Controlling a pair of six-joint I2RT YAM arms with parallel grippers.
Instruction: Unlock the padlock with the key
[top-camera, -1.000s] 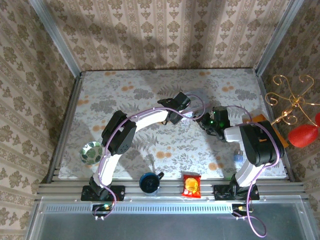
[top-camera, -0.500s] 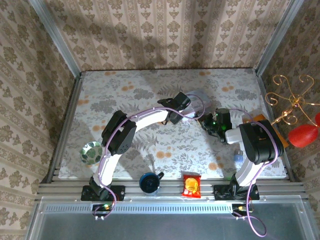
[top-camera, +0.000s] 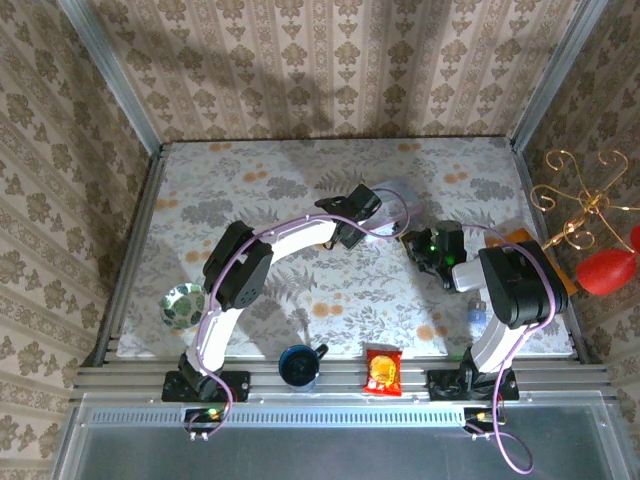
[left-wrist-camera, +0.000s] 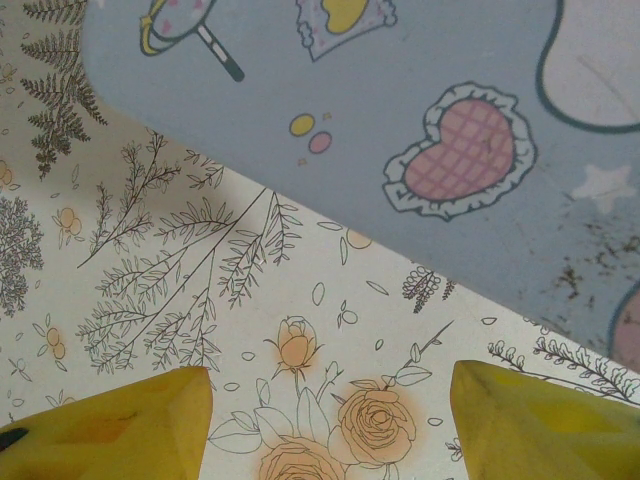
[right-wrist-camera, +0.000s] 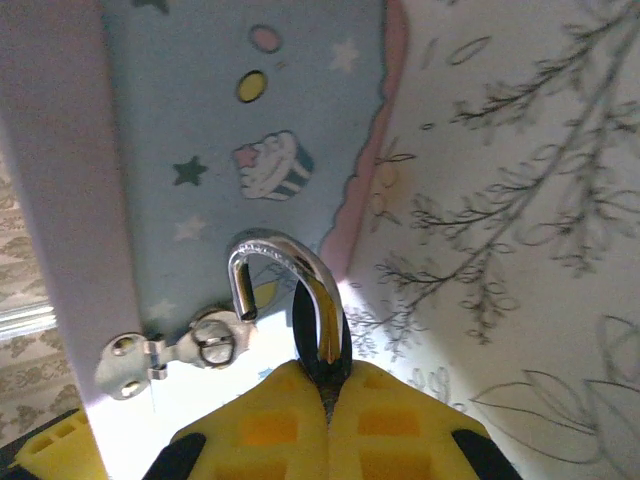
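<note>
my right pincer (right-wrist-camera: 325, 400) was pressed together on the padlock (right-wrist-camera: 318, 330), pinching it by its black body. part of the lock's body was hidden down between my yellow pads (right-wrist-camera: 400, 420), so i could not tell how it sat there.

what mattered was how the shackle lay. it ran straight out from my fingertips, its long axis in line with them. the arch stood over the edge of the box (right-wrist-camera: 200, 120). the free leg hung on the left, its cut end just above the hasp (right-wrist-camera: 170, 350). whether it touched the hasp's stud i could not tell. with that end loose, i judged the lock already sprung. any pull to free it would have had to go back along my own fingers, away from the hasp.

my left pincer (left-wrist-camera: 330, 420) was spread wide, low over the table (left-wrist-camera: 180, 300), with the box lid just ahead of it. the right arm was plainly the nearer one.
</note>
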